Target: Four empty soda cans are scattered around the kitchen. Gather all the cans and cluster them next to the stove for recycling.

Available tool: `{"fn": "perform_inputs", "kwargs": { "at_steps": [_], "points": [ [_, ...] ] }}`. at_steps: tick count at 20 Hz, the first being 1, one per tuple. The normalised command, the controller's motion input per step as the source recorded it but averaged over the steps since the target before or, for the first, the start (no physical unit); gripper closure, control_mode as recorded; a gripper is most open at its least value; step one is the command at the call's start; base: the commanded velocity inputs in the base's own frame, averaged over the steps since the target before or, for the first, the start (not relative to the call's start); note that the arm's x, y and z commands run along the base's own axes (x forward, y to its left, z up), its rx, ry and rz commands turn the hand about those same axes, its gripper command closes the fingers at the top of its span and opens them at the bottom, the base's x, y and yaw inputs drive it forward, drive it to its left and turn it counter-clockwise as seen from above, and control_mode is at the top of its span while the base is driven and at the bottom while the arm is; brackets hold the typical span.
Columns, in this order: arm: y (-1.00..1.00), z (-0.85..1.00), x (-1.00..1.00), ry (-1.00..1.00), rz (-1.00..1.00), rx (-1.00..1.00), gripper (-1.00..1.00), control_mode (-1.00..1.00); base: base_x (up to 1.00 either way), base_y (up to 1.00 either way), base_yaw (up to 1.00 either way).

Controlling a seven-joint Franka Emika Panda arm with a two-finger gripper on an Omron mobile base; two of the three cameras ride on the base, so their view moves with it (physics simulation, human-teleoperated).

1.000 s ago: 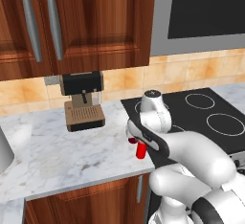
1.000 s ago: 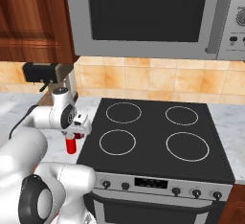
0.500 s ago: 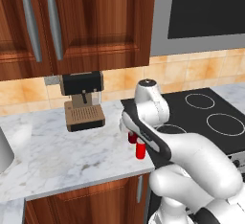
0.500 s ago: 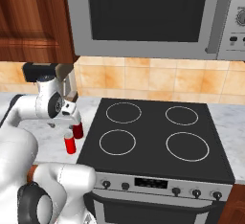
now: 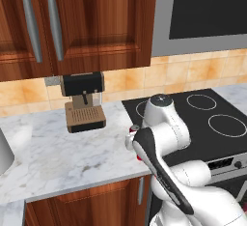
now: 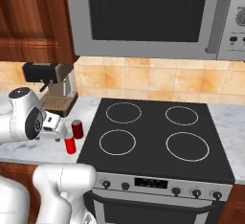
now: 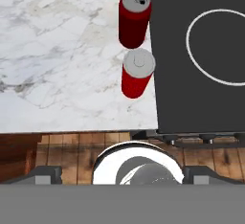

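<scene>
beside stove (image 7: pixel 201 55) edge | two soda cans (image 7: pixel 137 73) upright, tops up | tool (image 7: pixel 122 175) jaws wide, empty

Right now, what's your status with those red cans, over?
End effector open, holding nothing, above the counter. Two soda cans upright beside the stove, close but apart. Nothing in the way.

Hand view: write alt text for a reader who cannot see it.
Two red cans, far can and near can, stand upright on the marble counter, close together beside the left edge of the black stove. Wooden floor shows beyond the counter's edge.
</scene>
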Motion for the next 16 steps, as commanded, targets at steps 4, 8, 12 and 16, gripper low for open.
{"fn": "perform_inputs", "kwargs": {
  "at_steps": [4,8,12,16],
  "points": [
    [-0.43,0.24,-0.77,-0.03,0.0,0.01,-1.0,-1.0,0.0,0.0,0.0],
    [-0.32,0.64,-0.29,0.0,0.0,0.0,-1.0,-1.0,0.0,0.0,0.0],
    [-0.07,0.06,-0.2,0.0,0.0,0.0,-1.0,-1.0,0.0,0.0,0.0],
    [0.0,0.0,0.0,0.0,0.0,0.0,-1.0,-1.0,0.0,0.0,0.0]
  ]
}}
